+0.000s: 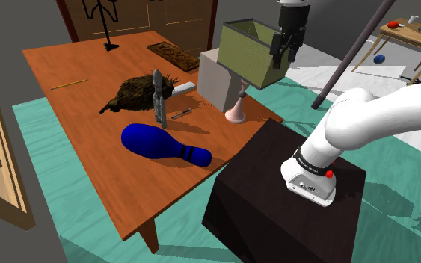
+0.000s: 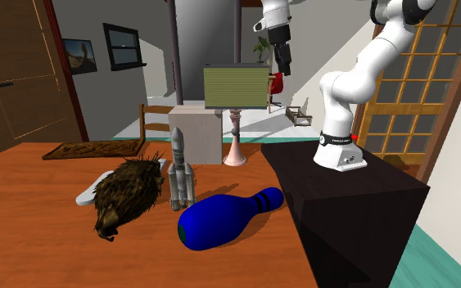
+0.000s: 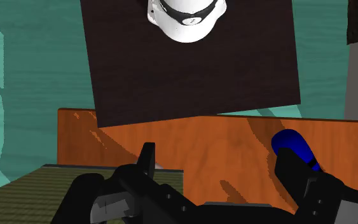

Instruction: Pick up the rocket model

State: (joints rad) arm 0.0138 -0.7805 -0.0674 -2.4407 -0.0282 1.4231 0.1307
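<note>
The pincer [image 1: 286,56] hangs high with its fingers apart, holding nothing, so I think the reach is only starting: next it must go down to the grey rocket [image 1: 158,96], standing far below it beside the blue pin [image 1: 164,144].

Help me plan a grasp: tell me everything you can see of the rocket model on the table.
The grey rocket model stands upright on the reddish-brown wooden table. It has a slim central body with a pointed nose and shorter boosters round its lower half, all in a plain matt finish. The dark brown bristly object lies right beside it; whether they touch I cannot tell. The blue bowling pin lies on its side close by. Nothing holds the rocket.
</note>
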